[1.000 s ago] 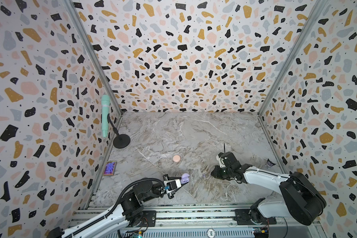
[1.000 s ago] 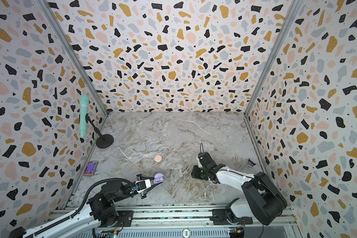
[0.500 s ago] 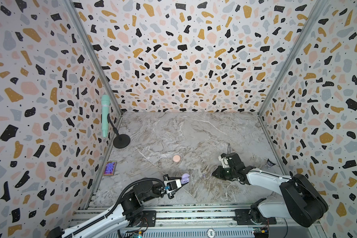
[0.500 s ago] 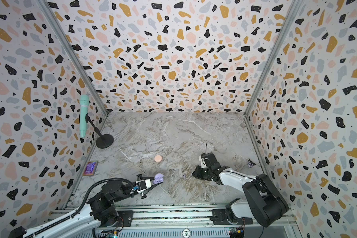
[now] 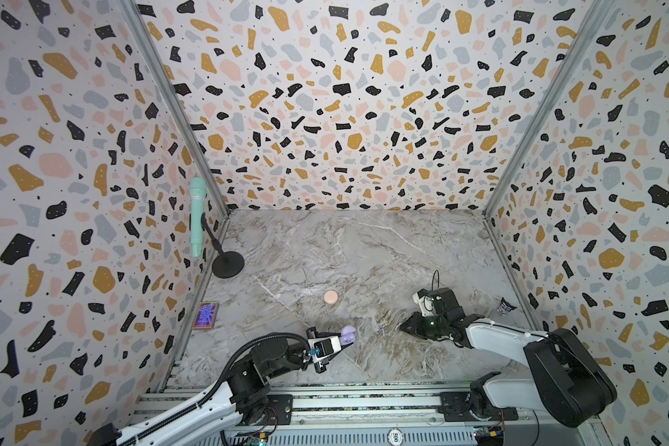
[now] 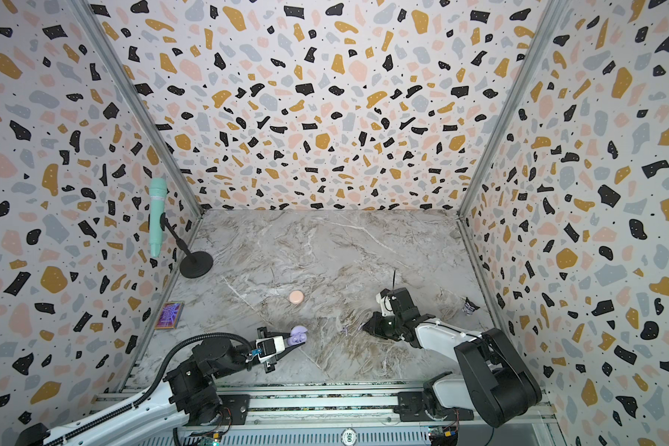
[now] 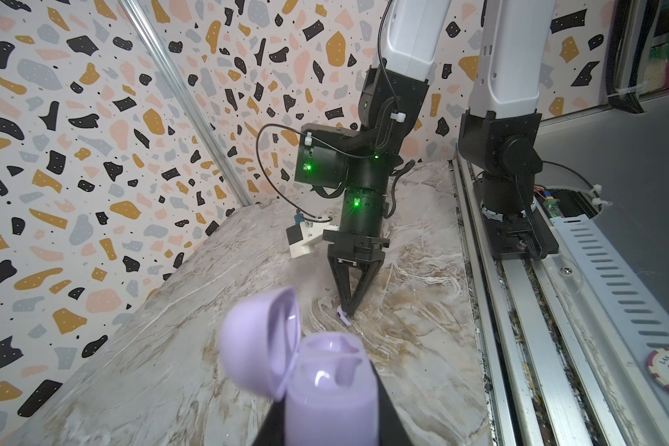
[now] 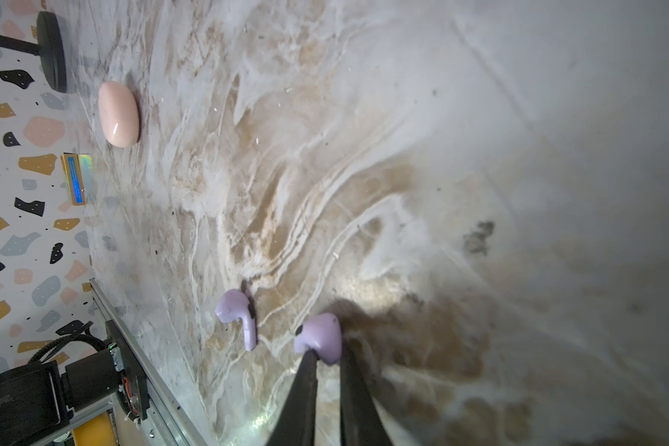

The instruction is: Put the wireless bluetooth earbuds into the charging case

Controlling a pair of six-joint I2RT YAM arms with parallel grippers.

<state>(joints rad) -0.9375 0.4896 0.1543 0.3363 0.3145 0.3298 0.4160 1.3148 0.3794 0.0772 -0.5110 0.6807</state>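
Grippers, two, with contents. Left gripper (image 5: 342,341): jaws closed upon the lavender charging case (image 7: 325,382), gripped by its lower body; hinged lid (image 7: 259,336) stood open and tilted back, moulded wells showing. Right gripper (image 7: 349,309): pointed down at the marble table (image 5: 364,251), jaws drawn narrow and pinching one lavender earbud (image 8: 319,336) at the tips, the bud's head protruding past them, low at the surface. Second lavender earbud (image 8: 236,312) lay loose on the table just beside those tips, on the side toward the left gripper, not touching the first. Pink case (image 5: 330,296), lid shut, lay well apart from both grippers.
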